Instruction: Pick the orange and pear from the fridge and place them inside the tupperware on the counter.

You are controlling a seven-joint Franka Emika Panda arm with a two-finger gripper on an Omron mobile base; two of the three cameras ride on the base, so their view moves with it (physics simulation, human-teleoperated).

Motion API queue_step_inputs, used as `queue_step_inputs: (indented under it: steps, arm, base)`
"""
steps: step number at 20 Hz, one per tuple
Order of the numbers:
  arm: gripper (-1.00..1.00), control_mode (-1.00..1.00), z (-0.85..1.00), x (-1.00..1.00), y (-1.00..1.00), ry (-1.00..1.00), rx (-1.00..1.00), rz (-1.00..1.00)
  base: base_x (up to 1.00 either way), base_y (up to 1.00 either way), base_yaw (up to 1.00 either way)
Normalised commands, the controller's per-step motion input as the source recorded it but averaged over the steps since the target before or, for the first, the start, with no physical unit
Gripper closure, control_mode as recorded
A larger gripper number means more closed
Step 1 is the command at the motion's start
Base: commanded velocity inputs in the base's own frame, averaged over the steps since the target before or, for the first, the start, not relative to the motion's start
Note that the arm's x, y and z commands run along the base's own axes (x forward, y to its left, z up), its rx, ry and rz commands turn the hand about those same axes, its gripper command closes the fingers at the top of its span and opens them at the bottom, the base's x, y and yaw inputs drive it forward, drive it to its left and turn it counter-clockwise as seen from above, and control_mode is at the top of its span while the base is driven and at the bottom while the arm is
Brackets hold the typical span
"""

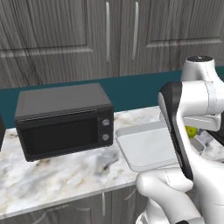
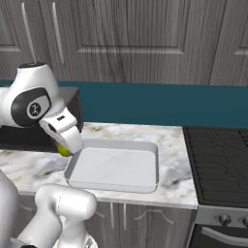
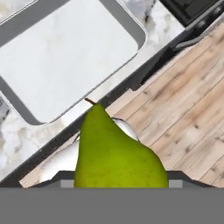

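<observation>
Nearest you, the gripper (image 2: 64, 147) is clamped on the pear (image 3: 114, 153). In the hand view the fruit sits right against the camera with its narrow stem end pointing away along the gripper's line. From the right base view only a sliver of its yellow-green shows under the hand, and from the left base view a patch peeks out behind the forearm.

What matters for your next move is where the tupperware (image 2: 151, 181) lies from that held pear. In the right base view the hand hangs at the tray's far-left corner, just at the rim. In the hand view the tray lies ahead of the pear's stem and off to one side, with wooden floor (image 3: 188, 109) directly past the fruit. So I judge the pear is not yet over the tray; carry it further in toward the middle before you let go.

The tray looks empty, so the orange is yet to come. It rests on the marbled counter (image 1: 57, 175), between the black microwave (image 1: 63, 120) and the stove (image 2: 218, 164).
</observation>
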Motion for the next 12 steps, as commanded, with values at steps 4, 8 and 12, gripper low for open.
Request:
queue_step_inputs:
  steps: [4, 8, 12]
  arm:
    - [1.0, -1.0, -0.53, 0.62, -0.3, 0.2, 0.01, 0.67]
    - [1.0, -1.0, -0.57, 0.49, -0.18, 0.01, 0.0, 0.64]
    - [1.0, -1.0, -0.67, 0.33, -0.11, 0.0, 0.0, 0.42]
  base:
    - [0.0, 0.0, 0.0]
    - [0.0, 0.0, 0.0]
    - [0.0, 0.0, 0.0]
